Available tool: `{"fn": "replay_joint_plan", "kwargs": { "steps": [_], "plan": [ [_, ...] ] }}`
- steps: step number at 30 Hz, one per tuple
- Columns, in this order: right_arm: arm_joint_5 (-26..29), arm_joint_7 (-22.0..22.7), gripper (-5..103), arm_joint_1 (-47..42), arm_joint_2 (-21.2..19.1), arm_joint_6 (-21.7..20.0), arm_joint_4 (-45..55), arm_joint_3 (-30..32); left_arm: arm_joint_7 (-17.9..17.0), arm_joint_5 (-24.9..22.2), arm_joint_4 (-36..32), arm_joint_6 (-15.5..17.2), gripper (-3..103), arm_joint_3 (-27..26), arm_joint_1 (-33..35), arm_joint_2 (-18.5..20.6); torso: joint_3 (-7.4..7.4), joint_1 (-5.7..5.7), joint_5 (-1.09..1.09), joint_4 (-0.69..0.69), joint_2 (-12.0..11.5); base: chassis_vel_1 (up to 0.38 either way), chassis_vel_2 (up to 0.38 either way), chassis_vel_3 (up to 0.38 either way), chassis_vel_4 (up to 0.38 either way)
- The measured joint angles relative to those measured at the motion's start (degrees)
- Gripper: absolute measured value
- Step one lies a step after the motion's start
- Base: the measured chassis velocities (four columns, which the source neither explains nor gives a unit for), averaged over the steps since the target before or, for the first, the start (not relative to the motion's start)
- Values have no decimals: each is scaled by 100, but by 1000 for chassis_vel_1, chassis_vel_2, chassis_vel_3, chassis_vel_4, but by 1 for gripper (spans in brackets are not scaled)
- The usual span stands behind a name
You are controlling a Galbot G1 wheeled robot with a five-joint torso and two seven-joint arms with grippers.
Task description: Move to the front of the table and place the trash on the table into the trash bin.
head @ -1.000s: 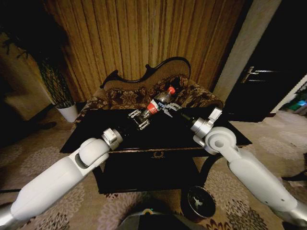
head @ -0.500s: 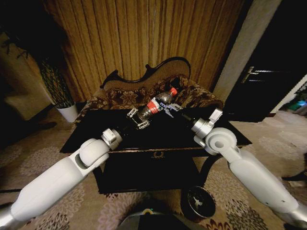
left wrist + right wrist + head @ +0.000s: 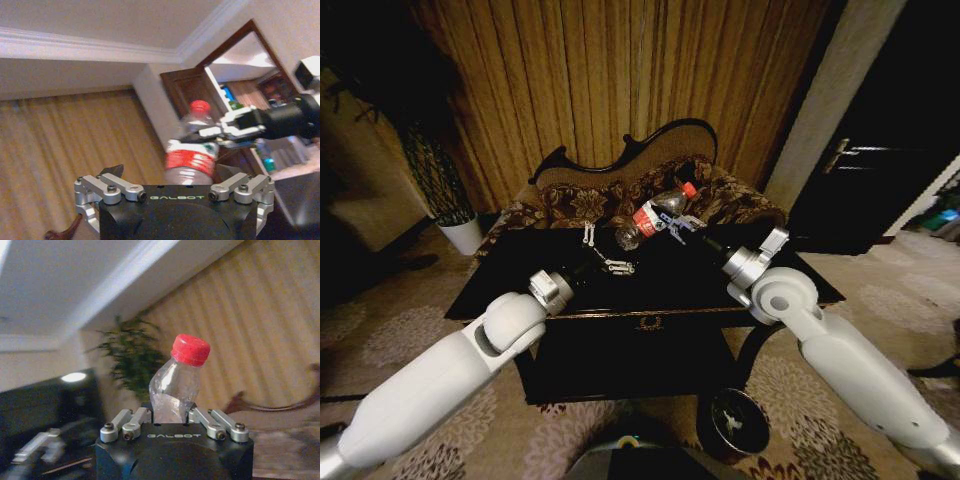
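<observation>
The trash I see is a clear plastic bottle (image 3: 655,214) with a red cap and a red-white label, held tilted in the air above the far side of the black table (image 3: 510,275). My right gripper (image 3: 676,223) is shut on the bottle's upper body. In the right wrist view the bottle's neck and red cap (image 3: 190,349) rise from between the fingers of that gripper (image 3: 172,419). My left gripper (image 3: 605,251) hangs open just left of and below the bottle, apart from it. In the left wrist view the bottle (image 3: 191,159) shows beyond the spread fingers (image 3: 107,186). The trash bin (image 3: 733,421) stands on the carpet at the table's front right.
A carved-back patterned sofa (image 3: 590,200) stands right behind the table, with curtains behind it. A plant in a white pot (image 3: 463,236) stands at the far left. A dark door (image 3: 865,180) is at the right. Patterned carpet surrounds the table.
My left gripper has opened, let go of the bottle's lower end and drawn back. The bottle stays in my right gripper and has shifted slightly up and to the right.
</observation>
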Motion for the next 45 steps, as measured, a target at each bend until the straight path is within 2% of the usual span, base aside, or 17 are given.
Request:
{"fn": "replay_joint_plan", "kwargs": {
  "steps": [1,3,6,8,9,12,14,15,18,19,22,23,26,27,31,38,45],
  "plan": [
    [0,0,28,0,0,0,0,0,0,0,0,0,100,0,0,0,0,0,0,0,0,0,0,0,0],
    [-446,564,28,-34,-10,-63,-17,50,-117,-99,7,34,100,-340,199,88,0,0,1,1,0,0,0,0,0],
    [-674,935,28,-84,-25,-171,-29,94,-246,-189,9,74,100,-498,334,133,0,0,0,2,0,0,0,0,0],
    [-1186,1584,28,-276,-26,-272,-102,192,-450,-399,56,211,100,-971,580,62,0,0,0,2,0,0,0,0,0],
    [-1186,1584,28,-276,-26,-272,-102,192,-450,-399,56,211,100,-971,580,62,0,0,0,2,0,0,0,0,0],
    [-1806,1924,28,-619,5,-293,-187,412,-926,-787,115,559,100,-1565,798,-118,0,0,1,-2,0,0,0,0,0],
    [-2043,1958,28,-821,6,-294,-232,597,-1080,-942,217,721,100,-2081,1050,-145,0,0,2,-2,0,0,0,0,0],
    [-2043,1958,28,-821,6,-294,-232,597,-1080,-942,217,721,100,-2081,1050,-145,0,0,2,-2,0,0,0,0,0],
    [-2322,1965,28,-1145,-11,-294,-317,942,-1088,-1035,433,830,100,-3067,1717,-127,0,0,0,1,0,0,0,0,0],
    [-2322,1965,28,-1145,-11,-294,-317,942,-1088,-1035,433,830,100,-3067,1717,-127,0,0,0,1,0,0,0,0,0],
    [-2361,1986,28,-1428,-85,-302,-326,1241,-1087,-1333,613,1039,100,-4020,2324,-133,0,0,-1,2,0,0,0,0,0],
    [-2361,1986,28,-1428,-85,-302,-326,1241,-1087,-1333,613,1039,100,-4020,2324,-133,0,0,-1,2,0,0,0,0,0],
    [-2350,2027,28,-1613,-158,-310,-306,1509,-1064,-1511,760,1233,100,-4782,2751,-176,0,0,-1,0,0,0,0,0,0],
    [-2350,2027,28,-1613,-158,-310,-306,1509,-1064,-1511,760,1233,100,-4782,2751,-176,0,0,-1,0,0,0,0,0,0],
    [-2329,2038,28,-1929,-241,-374,-210,1887,-1045,-1898,547,1822,100,-5468,3209,-306,0,0,-3,2,0,0,0,0,0],
    [-2285,2028,28,-2589,-275,-453,111,2574,-1581,-2440,166,2127,100,-5793,3341,-341,0,0,1,-2,0,0,0,0,0],
    [-2282,2009,28,-3024,-184,-472,392,2880,-1630,-2445,44,2178,100,-5879,3458,-343,0,0,-1,1,0,0,0,0,0]
  ]
}}
